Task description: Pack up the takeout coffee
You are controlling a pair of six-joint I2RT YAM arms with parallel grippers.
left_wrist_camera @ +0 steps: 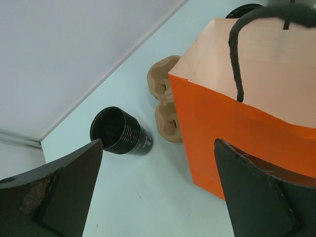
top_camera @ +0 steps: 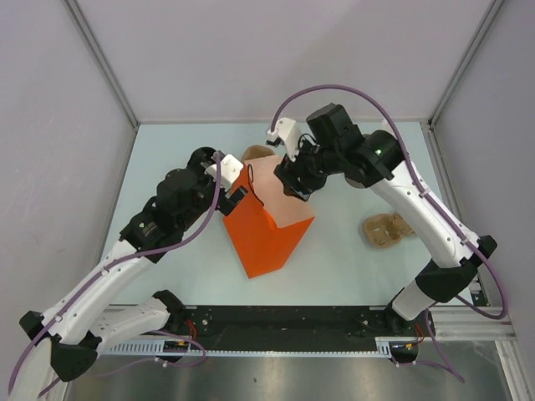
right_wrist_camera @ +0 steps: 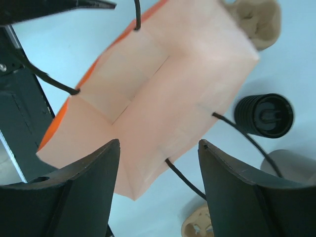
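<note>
The takeout coffee is a small black ribbed cup on the table just behind the orange paper bag. In the right wrist view, the cup shows its black lid end beside the bag's open mouth. The arms hide the cup in the top view. My left gripper is open at the bag's left upper edge and touches nothing, the cup beyond its left finger and the bag wall by the right one. My right gripper hangs open over the bag's mouth, empty. Black cord handles stand up from the bag.
One brown pulp cup carrier lies right of the bag. Another carrier sits behind the bag, next to the cup. A grey-brown cylinder stands near the cup. Grey walls close off the back and both sides.
</note>
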